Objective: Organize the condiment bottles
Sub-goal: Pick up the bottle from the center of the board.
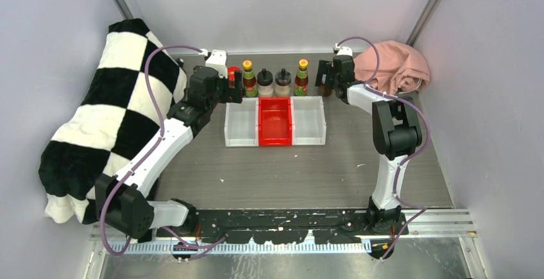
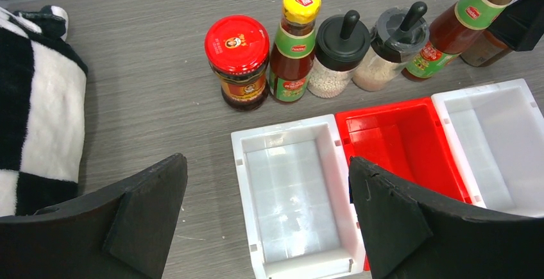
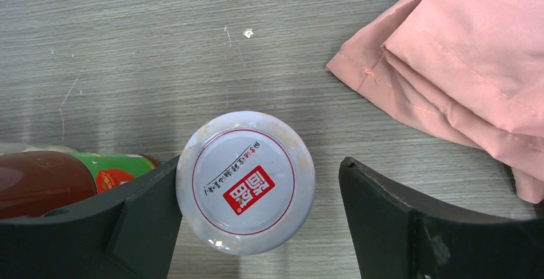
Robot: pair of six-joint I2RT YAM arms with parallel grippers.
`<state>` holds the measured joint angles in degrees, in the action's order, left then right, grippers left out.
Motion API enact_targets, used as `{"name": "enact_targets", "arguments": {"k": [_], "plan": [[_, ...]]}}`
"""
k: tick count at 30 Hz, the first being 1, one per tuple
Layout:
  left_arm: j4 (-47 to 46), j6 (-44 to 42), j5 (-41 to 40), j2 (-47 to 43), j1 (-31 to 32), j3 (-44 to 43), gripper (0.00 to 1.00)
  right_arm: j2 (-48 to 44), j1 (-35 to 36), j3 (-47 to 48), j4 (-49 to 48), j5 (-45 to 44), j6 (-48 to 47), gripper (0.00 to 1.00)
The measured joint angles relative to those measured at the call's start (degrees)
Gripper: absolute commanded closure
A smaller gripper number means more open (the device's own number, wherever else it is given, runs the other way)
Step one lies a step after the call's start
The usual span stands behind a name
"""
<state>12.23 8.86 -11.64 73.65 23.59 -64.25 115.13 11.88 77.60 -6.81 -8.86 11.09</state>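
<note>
Grey wood-grain table (image 1: 359,163) carries the row of bottles (image 1: 265,81) along its far edge, behind three bins (image 1: 274,122). At the row's right end the right gripper (image 3: 260,173) is spread around a white-lidded jar (image 3: 246,181); one finger looks to touch the lid, the other stands well apart. The left gripper (image 2: 266,179) hangs spread and empty over a white bin (image 2: 292,195). Since the jar sits off-centre, closing would likely drag it across the table and could tilt it. That near finger is also just beside a tall sauce bottle (image 3: 51,179); a sideways correction might knock it into the shakers (image 2: 343,51).
</note>
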Motion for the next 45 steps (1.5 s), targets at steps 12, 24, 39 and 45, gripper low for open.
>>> {"name": "enact_targets", "arguments": {"k": [12,24,39,45], "plan": [[0.0,0.2,0.3,0.0,0.0,0.0,0.03,0.0,0.0,0.0,0.4,0.3,1.1,0.22],[0.0,0.2,0.3,0.0,0.0,0.0,0.03,0.0,0.0,0.0,0.5,0.2,1.4,0.31],[0.0,0.2,0.3,0.0,0.0,0.0,0.03,0.0,0.0,0.1,0.5,0.0,1.4,0.43],[0.0,0.2,0.3,0.0,0.0,0.0,0.03,0.0,0.0,0.1,0.5,0.0,1.4,0.53]]}}
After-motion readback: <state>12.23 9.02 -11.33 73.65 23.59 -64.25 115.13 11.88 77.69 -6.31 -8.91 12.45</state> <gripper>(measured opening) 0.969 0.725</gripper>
